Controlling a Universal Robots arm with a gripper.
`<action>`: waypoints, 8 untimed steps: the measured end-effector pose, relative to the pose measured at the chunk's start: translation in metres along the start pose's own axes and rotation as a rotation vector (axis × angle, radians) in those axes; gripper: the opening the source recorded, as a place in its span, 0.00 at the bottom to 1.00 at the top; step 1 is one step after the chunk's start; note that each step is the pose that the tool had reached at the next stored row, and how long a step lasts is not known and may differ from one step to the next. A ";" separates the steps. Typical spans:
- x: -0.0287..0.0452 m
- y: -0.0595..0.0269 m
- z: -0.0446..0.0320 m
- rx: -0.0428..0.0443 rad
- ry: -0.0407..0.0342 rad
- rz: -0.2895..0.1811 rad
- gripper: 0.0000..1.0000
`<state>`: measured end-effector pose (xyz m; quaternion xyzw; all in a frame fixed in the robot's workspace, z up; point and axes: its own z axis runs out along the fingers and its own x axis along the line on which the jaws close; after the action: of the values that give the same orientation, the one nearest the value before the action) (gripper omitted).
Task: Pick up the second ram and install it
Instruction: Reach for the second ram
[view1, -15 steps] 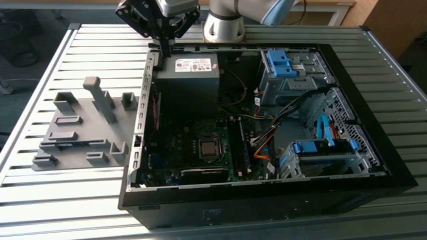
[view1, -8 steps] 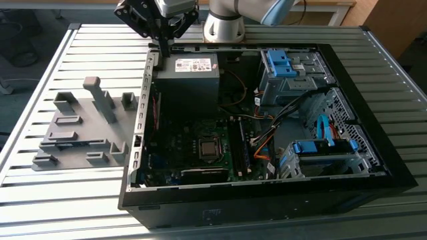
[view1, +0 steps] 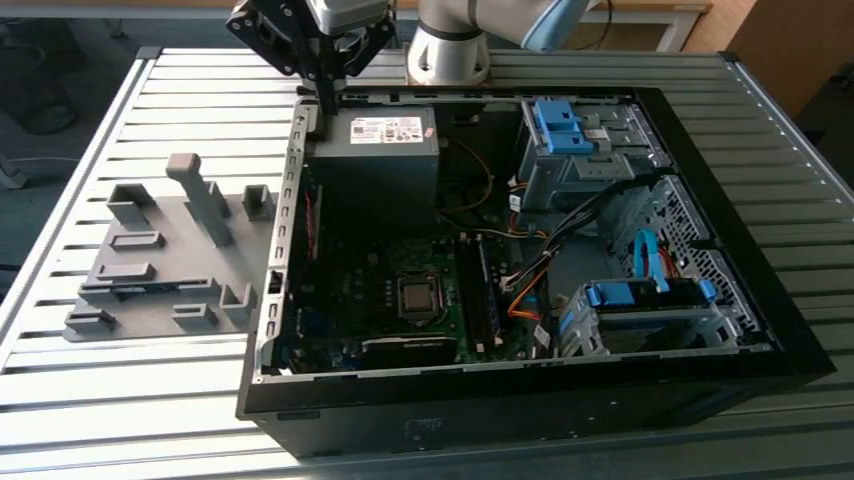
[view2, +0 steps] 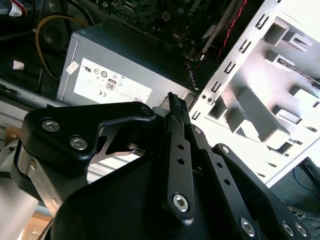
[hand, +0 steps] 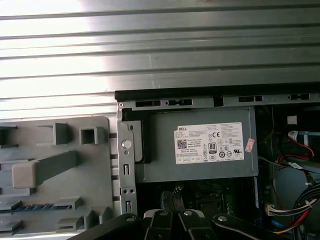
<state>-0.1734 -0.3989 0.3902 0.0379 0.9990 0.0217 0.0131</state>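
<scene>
Gripper (view1: 327, 100) with fingers (hand: 168, 201) drawn together, their tips near the power supply (view1: 374, 165). The second ram (hand: 35, 206) lies in a slot of the grey tray (view1: 144, 322), well apart from the fingers.

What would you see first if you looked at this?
A big black computer case lies open in the middle, wires and green board showing. The black gripper hangs by its far corner, beside the grey power supply, and a grey tray of upright blocks sits at the exterior view's left.
</scene>
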 end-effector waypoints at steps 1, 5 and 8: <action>0.0002 0.0000 0.0000 0.0000 0.0000 0.000 0.11; 0.0011 -0.0001 0.0000 0.0000 0.0000 0.000 0.11; 0.0018 -0.0001 0.0001 0.0000 0.0000 0.000 0.11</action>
<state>-0.1752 -0.3989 0.3901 0.0379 0.9990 0.0217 0.0131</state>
